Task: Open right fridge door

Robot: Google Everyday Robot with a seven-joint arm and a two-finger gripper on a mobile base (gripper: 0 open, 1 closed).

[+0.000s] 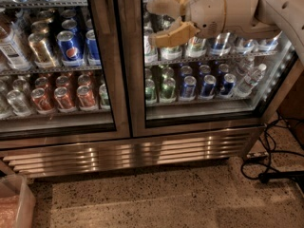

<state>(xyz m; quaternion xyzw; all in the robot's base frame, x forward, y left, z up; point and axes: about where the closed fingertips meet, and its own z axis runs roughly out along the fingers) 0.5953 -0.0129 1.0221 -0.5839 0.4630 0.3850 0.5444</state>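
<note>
Right fridge door (133, 89) sitting closed, right of the left door (102, 80) fronting blue and orange cans. The gripper (160, 22), fingers spread apart and holding nothing, is hovering before the pane's upper left, near the centre stile. For a sound pull, it should probably be hooking the door's free edge or handle, then drawing outward along the hinge's arc rather than straight back.
</note>
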